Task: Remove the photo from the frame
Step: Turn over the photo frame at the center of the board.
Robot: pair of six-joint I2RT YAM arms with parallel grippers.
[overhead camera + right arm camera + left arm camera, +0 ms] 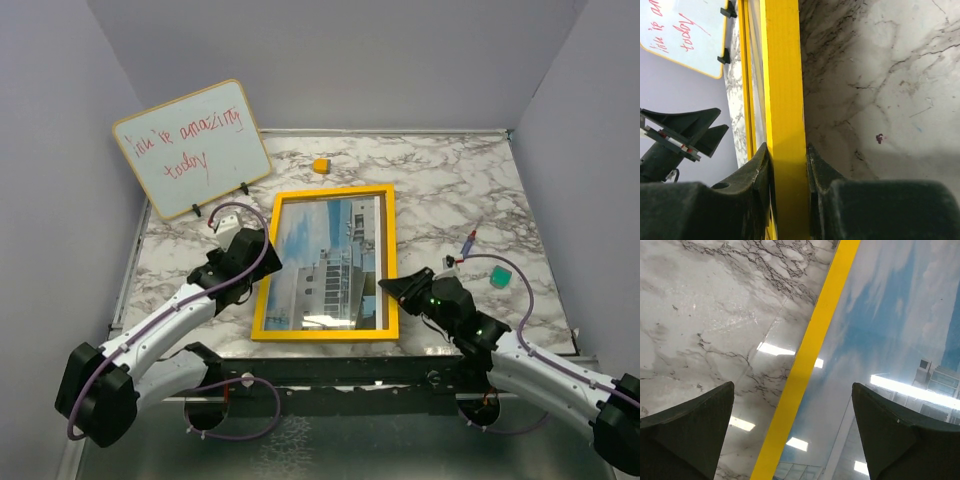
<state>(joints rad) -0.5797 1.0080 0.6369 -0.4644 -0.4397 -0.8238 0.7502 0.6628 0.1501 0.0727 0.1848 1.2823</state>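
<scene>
The frame [330, 192], with a thin yellow border, lies face up in the middle of the marble table. The photo [322, 268] of a white building against blue sky sits inside it. My right gripper [392, 288] is shut on the frame's right rail [782, 75], one finger on each side of the rail [787, 160]. My left gripper [262, 262] hovers over the frame's left side, wide open [792, 430]. The yellow border [810, 350] runs between its fingers, with the photo [890, 315] to the right, and it touches nothing.
A whiteboard [192, 150] with red handwriting stands at the back left. A small orange block [321, 165] lies behind the frame. A teal object [501, 277] and a small red-tipped item [467, 240] lie at the right. The table's front edge runs just below the frame.
</scene>
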